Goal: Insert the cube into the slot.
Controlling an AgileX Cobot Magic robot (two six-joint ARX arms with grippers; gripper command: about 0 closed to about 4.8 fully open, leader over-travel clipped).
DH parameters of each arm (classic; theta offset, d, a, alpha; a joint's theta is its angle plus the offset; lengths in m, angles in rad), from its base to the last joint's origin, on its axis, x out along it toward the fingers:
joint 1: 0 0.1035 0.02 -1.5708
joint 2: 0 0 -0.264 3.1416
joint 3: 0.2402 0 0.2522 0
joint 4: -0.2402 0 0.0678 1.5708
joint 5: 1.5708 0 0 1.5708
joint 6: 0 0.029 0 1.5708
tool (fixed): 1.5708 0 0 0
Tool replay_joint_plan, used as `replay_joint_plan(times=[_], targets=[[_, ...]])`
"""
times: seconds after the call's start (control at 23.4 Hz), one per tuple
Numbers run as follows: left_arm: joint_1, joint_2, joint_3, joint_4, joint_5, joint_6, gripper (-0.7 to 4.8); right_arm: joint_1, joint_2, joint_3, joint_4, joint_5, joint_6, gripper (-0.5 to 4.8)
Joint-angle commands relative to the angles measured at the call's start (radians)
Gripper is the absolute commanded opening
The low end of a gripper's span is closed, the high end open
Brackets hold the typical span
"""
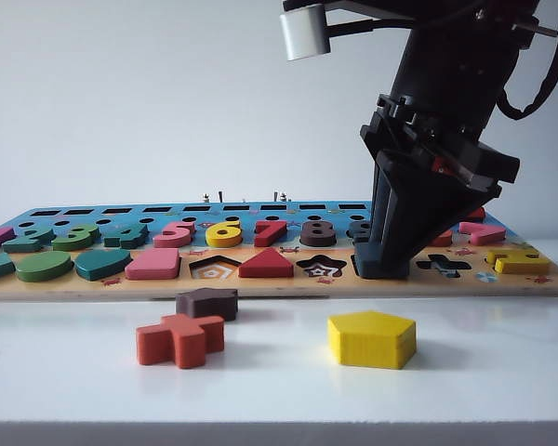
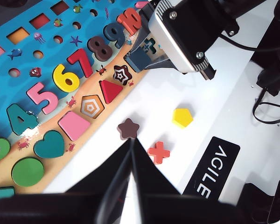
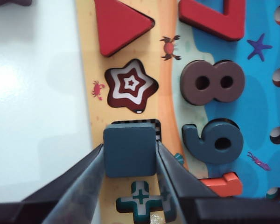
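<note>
Right gripper (image 3: 130, 156) clamping navy cube (image 3: 129, 150) over checkerboard slot (image 3: 155, 127), slightly offset; needing nudge, then lowering. Left gripper (image 2: 132, 156) pinched closed, idle.

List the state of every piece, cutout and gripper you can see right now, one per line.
cube: between the right fingers, over its slot, not fully seated
slot: checkerboard edge showing
right gripper: shut on cube
left gripper: shut, empty, above the table
star cutout: empty
cross cutout: empty
pentagon cutout: empty
yellow pentagon: loose on table

Star cutout (image 3: 130, 87) and cross cutout (image 3: 142, 200) (both unfilled) beside slot (image 3: 155, 125)
</note>
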Motion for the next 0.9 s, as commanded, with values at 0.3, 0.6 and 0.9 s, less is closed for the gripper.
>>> replay_joint_plan(times=[0.3,0.6,0.9], targets=[[0.001,0.000,0.005,0.016,0.007,0.005,0.20,0.002,0.000,-0.002,0.025,0.017,-0.024,1.75],[0.001,0.000,0.005,0.016,0.007,0.005,0.20,-0.002,0.000,-0.002,0.040,0.027,-0.023,1.76],[0.001,0.000,0.005,0.016,0.007,0.005,0.20,-0.002,0.000,-0.002,0.040,0.017,-0.020,1.91]])
